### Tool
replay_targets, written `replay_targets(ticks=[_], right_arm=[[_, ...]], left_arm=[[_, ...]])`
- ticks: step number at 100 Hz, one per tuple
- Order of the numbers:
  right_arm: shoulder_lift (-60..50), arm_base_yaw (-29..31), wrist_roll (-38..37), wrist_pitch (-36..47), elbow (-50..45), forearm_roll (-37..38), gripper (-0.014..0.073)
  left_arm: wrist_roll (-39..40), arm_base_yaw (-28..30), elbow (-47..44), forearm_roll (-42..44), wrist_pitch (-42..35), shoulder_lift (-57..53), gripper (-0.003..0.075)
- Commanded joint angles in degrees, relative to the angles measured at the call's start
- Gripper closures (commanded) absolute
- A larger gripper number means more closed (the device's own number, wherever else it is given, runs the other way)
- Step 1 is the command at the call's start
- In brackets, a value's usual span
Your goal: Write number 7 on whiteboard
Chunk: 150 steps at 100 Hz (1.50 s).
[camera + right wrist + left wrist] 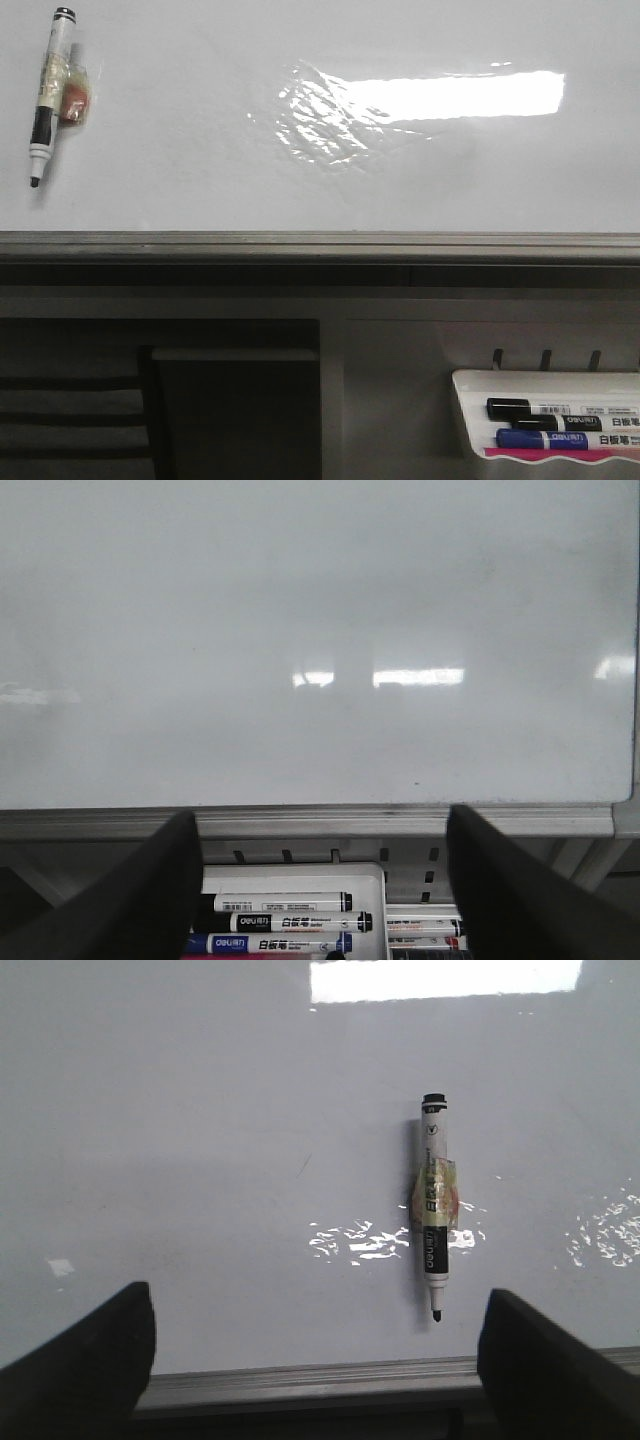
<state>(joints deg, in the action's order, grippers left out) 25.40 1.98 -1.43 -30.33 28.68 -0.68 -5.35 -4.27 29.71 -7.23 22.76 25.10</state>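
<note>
A large glossy white whiteboard (200, 150) fills the front view, lying flat, with a bright rectangular light glare and a wrinkled shiny patch near its middle. A grey metal edge rail (320, 245) bounds its near side. No drawn number 7 shows on the board in any view.

Toward the board's left end lies a black-and-white marker pen (48, 95), uncapped, tip toward the rail, with a band of yellowish tape and a small reddish scrap stuck at its barrel. The left wrist view shows the same pen (435, 1205) more plainly, lengthwise on the smooth surface, near the rail but apart from it.

Below the rail, at the right, a small white plastic tray (470, 400) holds a black marker (545, 410) and a blue marker (550, 438) lying level; both the front and right wrist views show a further white marker above them in the tray (375, 875).

The left gripper (310, 1360) has its dark fingers spread wide and holds nothing. The right gripper (320, 890) is likewise spread wide and empty, hanging over the rail and tray
</note>
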Motion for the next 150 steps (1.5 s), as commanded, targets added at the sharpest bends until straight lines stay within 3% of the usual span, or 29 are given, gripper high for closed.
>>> replay_targets(ticks=[1, 41, 62, 94, 117, 150], right_arm=[[0.91, 0.24, 0.43, 4.60, 2.06, 0.02, 0.0119], [0.91, 0.24, 0.30, 4.97, 1.83, -4.42, 0.0119], [0.91, 0.24, 0.30, 4.96, 1.73, -4.42, 0.0119], [0.91, 0.24, 0.30, 4.86, 1.73, -4.42, 0.0119], [0.91, 0.24, 0.30, 4.86, 1.73, -4.42, 0.0119], [0.91, 0.24, 0.30, 4.86, 1.73, -4.42, 0.0119]], left_arm=[[-0.04, 0.16, 1.52, -0.36, -4.48, 0.77, 0.0123], [-0.04, 0.16, 1.42, -6.43, -4.59, 3.20, 0.0228], [-0.56, -3.07, 2.85, -6.79, -3.74, 10.90, 0.0267], [-3.02, -13.15, 4.95, -6.79, -11.44, 26.43, 0.0341], [-3.02, -14.21, 9.76, -6.79, -16.23, 36.37, 0.0385], [-3.02, -14.21, 17.25, -6.98, -15.83, 46.95, 0.0408]])
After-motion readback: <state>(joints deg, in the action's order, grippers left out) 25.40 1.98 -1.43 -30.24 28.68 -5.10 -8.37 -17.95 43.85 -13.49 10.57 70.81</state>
